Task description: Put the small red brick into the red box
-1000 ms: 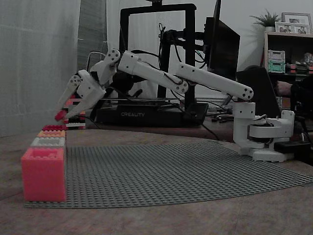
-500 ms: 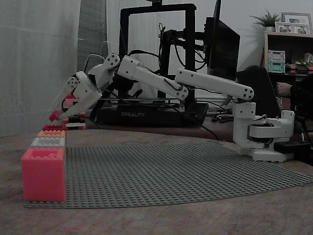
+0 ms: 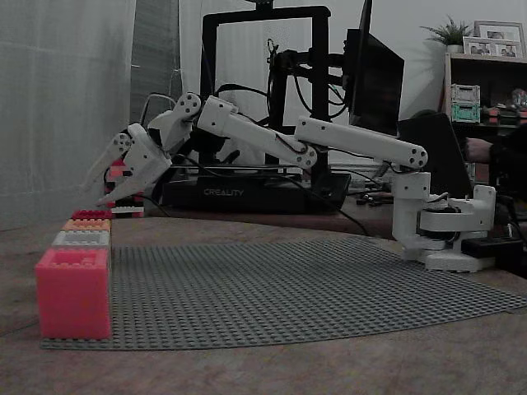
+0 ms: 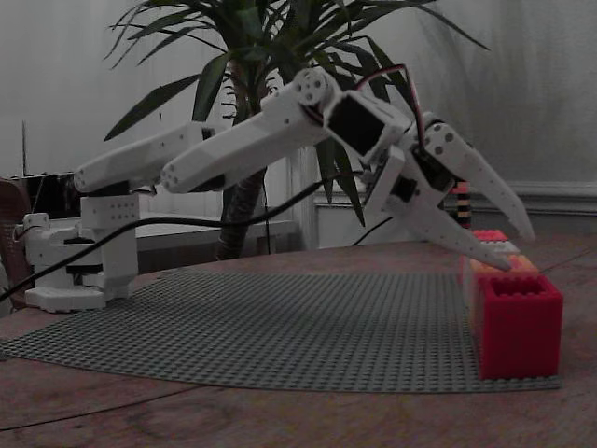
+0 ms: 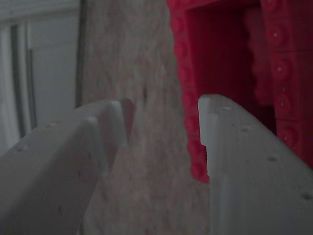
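Observation:
My white gripper (image 3: 95,192) hangs open above the far end of a row of boxes at the left edge of the grey baseplate (image 3: 288,288). Nothing sits between its fingers. From the other side, the gripper (image 4: 520,250) points down at the same row. In the wrist view the gripper (image 5: 164,117) is spread over the rim of a bright red box (image 5: 220,54); a small red brick cannot be told apart from the box's red inside. The far low red box (image 3: 90,215) lies under the fingertips. A larger red box (image 3: 72,292) stands nearest the camera.
Between the two red boxes sit an orange box (image 3: 86,224) and a grey box (image 3: 81,239). A black 3D printer (image 3: 247,193) stands behind the plate and the arm's base (image 3: 445,239) at the right. A potted plant (image 4: 270,56) rises behind the arm.
The small red piece held at the fingertips in both earlier frames is gone from them. The gripper moved left over the row's far end and has opened.

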Controlling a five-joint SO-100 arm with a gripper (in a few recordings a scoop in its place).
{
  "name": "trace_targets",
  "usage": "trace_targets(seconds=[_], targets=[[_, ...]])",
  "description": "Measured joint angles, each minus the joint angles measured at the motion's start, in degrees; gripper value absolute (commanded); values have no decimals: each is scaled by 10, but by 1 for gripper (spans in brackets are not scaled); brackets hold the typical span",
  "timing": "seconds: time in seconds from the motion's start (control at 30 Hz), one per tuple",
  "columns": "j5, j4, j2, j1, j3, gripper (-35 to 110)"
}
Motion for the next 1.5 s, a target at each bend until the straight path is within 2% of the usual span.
trace_targets(seconds=[0.17,0.23,0.47,0.63,0.8,1.1,1.3,1.5], targets=[[11,15,1,0,0,0],[18,26,15,0,8,0],[53,83,221,0,179,0],[81,134,448,-3,423,0],[104,160,698,-36,756,0],[152,129,1121,-148,1292,0],[150,87,1339,-156,1514,0],[150,87,1542,-156,1663,0]])
